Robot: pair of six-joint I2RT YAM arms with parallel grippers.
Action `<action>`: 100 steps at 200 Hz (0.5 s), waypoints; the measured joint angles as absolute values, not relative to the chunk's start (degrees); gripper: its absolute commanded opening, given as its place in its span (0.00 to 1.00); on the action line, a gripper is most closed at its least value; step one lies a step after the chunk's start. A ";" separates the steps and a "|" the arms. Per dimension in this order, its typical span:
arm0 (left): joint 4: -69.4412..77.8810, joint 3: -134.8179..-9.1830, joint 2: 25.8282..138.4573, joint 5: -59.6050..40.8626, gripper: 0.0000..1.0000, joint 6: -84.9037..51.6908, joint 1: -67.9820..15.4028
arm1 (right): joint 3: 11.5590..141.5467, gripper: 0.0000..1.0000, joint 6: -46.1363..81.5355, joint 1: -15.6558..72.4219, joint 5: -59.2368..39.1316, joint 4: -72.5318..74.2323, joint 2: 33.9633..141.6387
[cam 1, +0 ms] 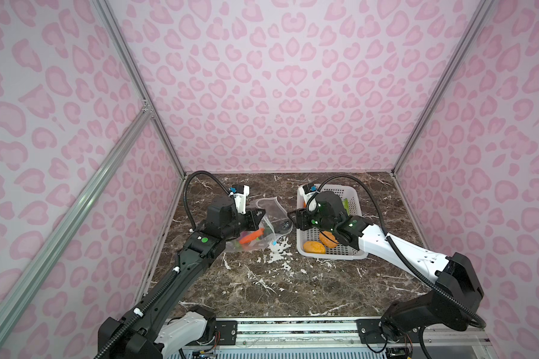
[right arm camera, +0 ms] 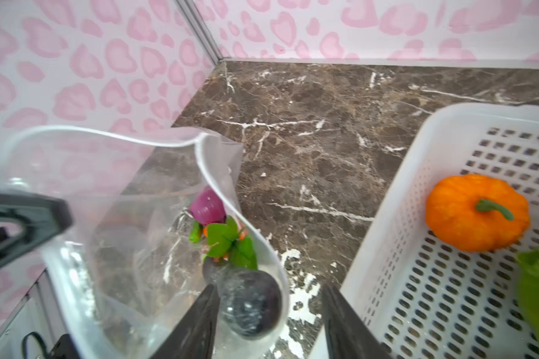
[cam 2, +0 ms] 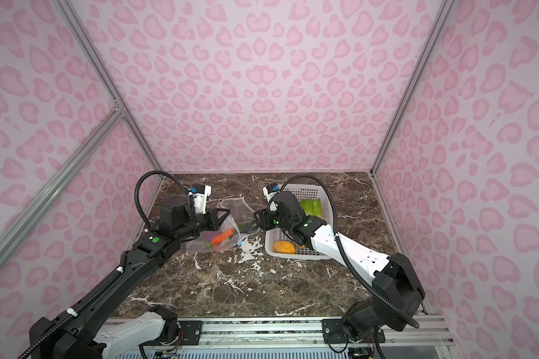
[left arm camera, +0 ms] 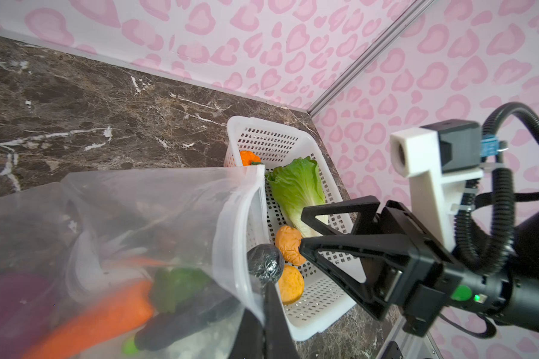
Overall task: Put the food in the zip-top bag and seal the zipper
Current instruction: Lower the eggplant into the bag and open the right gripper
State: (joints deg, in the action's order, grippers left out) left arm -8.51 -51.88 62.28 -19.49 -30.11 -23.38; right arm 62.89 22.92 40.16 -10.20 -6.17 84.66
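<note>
The clear zip-top bag (cam 1: pixel 266 208) stands open between both arms. My left gripper (left arm camera: pixel 263 307) is shut on its rim, holding the mouth up. The zipper (right arm camera: pixel 199 149) strip curves open, and its blue slider (cam 1: pixel 275 243) hangs low. Inside the bag lie a carrot (left arm camera: pixel 100 314), a purple piece (right arm camera: pixel 207 206) and green leaves (right arm camera: pixel 227 236). At the bag's mouth my right gripper (right arm camera: pixel 269 289) is open. A dark round piece (right arm camera: pixel 249 303) sits just inside the rim against one finger. More food stays in the basket: a pumpkin (right arm camera: pixel 476 211), cabbage (left arm camera: pixel 296 186) and two yellow-orange pieces (cam 1: pixel 314 247).
The white perforated basket (cam 1: pixel 330 255) stands right of the bag, under my right arm. Pink patterned walls with metal posts close in the marble table (cam 1: pixel 262 289) on three sides. A metal rail runs along the front edge.
</note>
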 measured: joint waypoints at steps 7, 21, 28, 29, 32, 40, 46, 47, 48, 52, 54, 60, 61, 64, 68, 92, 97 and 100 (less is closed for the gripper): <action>-8.49 -51.88 62.28 -19.46 0.02 -30.11 -23.38 | 62.30 0.49 22.98 39.90 -10.11 -6.22 84.86; -8.45 -51.88 62.28 -19.29 0.02 -30.11 -23.38 | 61.91 0.47 23.11 39.88 -10.63 -6.22 85.60; -8.45 -51.88 62.28 -19.22 0.02 -30.11 -23.38 | 61.91 0.45 23.11 39.99 -10.96 -6.15 86.15; -8.45 -51.88 62.28 -19.22 0.02 -30.11 -23.38 | 61.91 0.45 23.11 39.99 -10.98 -6.15 86.19; -8.45 -51.88 62.28 -19.22 0.02 -30.11 -23.38 | 61.91 0.44 23.14 40.01 -11.07 -6.07 86.46; -8.43 -51.88 62.28 -19.18 0.02 -30.11 -23.38 | 61.93 0.41 23.16 40.01 -11.70 -5.89 87.07; -8.43 -51.88 62.26 -19.11 0.02 -30.11 -23.38 | 62.00 0.39 23.18 39.97 -12.01 -5.87 87.59; -8.43 -51.88 62.26 -19.09 0.02 -30.11 -23.38 | 62.02 0.39 23.18 39.97 -12.01 -5.87 87.66; -8.43 -51.88 62.26 -19.09 0.02 -30.11 -23.38 | 62.02 0.39 23.18 39.97 -12.03 -5.89 87.72; -8.43 -51.88 62.24 -19.09 0.02 -30.11 -23.38 | 62.08 0.39 23.27 39.94 -12.03 -5.89 88.01; -8.43 -51.88 62.22 -19.09 0.02 -30.11 -23.38 | 62.13 0.39 23.38 39.92 -11.97 -5.89 88.18; -8.43 -51.86 62.13 -19.09 0.02 -30.11 -23.38 | 62.22 0.39 23.40 39.83 -12.05 -5.87 88.60; -8.43 -51.86 62.13 -19.09 0.02 -30.11 -23.38 | 62.24 0.39 23.40 39.81 -12.05 -5.87 88.66; -8.43 -51.86 62.06 -19.09 0.02 -30.11 -23.35 | 62.28 0.39 23.44 39.77 -12.12 -5.87 88.82; -8.43 -51.86 62.00 -19.09 0.02 -30.11 -23.35 | 62.37 0.39 23.53 39.75 -12.23 -5.82 89.06; -8.36 -51.86 61.80 -19.11 0.02 -30.09 -23.35 | 62.78 0.39 24.47 39.72 -12.60 -5.48 90.80; -8.34 -51.86 61.80 -19.11 0.02 -30.09 -23.35 | 62.85 0.38 24.45 39.75 -12.71 -5.50 91.26; -8.34 -51.86 61.80 -19.14 0.02 -30.09 -23.35 | 62.89 0.38 24.47 39.75 -12.71 -5.50 91.53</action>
State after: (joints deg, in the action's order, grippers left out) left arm -8.34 -51.86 61.80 -19.14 -30.09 -23.35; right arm 62.89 24.47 39.75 -12.71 -5.50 91.53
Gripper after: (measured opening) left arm 0.050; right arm 0.386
